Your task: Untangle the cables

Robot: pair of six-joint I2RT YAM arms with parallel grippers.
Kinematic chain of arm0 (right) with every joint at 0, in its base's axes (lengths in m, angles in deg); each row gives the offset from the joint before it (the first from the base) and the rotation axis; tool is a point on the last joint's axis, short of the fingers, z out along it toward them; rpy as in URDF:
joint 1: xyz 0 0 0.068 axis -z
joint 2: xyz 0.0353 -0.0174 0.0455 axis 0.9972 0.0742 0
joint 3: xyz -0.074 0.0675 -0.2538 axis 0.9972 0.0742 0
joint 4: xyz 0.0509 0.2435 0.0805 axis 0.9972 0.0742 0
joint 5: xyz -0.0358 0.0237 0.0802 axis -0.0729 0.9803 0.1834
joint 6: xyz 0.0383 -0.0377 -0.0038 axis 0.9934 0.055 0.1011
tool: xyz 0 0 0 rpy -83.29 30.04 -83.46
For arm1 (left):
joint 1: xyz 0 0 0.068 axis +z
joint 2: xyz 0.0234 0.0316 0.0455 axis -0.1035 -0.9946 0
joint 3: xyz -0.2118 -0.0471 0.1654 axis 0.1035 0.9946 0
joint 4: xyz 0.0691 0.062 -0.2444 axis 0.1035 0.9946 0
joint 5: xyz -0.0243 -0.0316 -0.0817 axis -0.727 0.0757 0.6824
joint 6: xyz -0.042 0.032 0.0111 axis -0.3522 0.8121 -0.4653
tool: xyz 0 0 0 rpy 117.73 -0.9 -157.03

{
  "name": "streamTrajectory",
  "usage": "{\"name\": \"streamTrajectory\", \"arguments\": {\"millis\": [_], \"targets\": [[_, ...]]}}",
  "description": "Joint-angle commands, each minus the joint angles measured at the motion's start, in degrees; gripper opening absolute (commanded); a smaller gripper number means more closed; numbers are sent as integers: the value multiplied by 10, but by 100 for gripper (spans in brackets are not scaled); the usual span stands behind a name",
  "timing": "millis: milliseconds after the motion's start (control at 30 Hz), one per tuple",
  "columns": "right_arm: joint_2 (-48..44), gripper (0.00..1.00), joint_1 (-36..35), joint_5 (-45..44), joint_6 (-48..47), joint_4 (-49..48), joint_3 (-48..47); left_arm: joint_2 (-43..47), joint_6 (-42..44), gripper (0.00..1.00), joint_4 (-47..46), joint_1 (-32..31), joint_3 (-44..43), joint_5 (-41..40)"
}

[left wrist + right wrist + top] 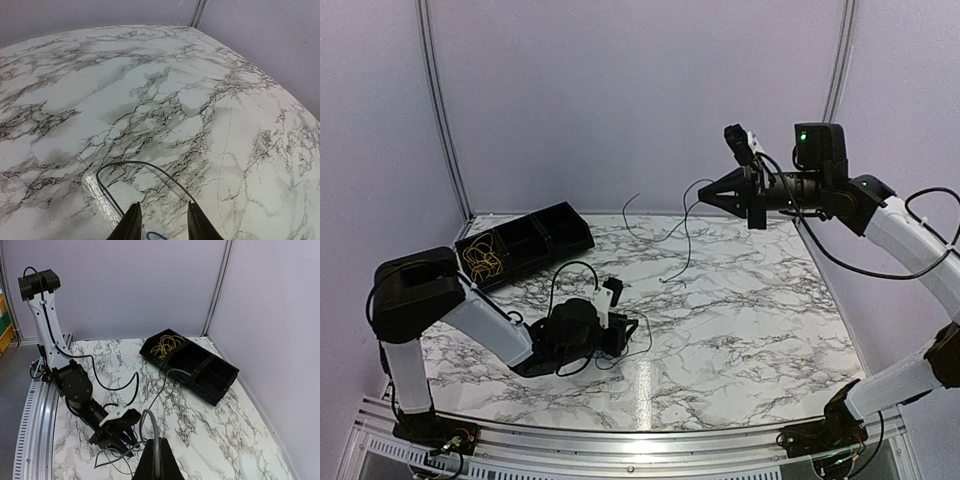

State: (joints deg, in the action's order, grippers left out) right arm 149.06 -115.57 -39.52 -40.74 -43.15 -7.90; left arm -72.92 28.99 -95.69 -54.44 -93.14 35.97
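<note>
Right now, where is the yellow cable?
In the top view, the yellow cable lies coiled in the left-end compartment of the black tray, at the far left of the table, beyond the left arm.

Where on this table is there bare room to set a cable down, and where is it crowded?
Bare: the table's right half, from the thin cable hanging from the raised right tool across to its right edge. Crowded: centre-left, where black cable loops around the low left tool, and back left, where the tray holds a yellow cable.
</note>
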Motion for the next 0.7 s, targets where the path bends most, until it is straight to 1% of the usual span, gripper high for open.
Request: {"name": "streamTrajectory", "arguments": {"millis": [0,200,367,533,667], "targets": [[-19,0,6,-18,-17,-23,51,110,3,39,-28,-3,35,-5],[-27,0,6,-27,-31,-67,143,224,10,47,-27,-4,81,14],[-24,0,6,-25,-29,-100,190,291,43,50,-22,-12,87,42],[-23,0,6,-16,-19,-119,214,301,65,52,-4,-17,48,98],[-23,0,6,2,-13,-128,229,256,75,52,50,-18,-22,141]]}}
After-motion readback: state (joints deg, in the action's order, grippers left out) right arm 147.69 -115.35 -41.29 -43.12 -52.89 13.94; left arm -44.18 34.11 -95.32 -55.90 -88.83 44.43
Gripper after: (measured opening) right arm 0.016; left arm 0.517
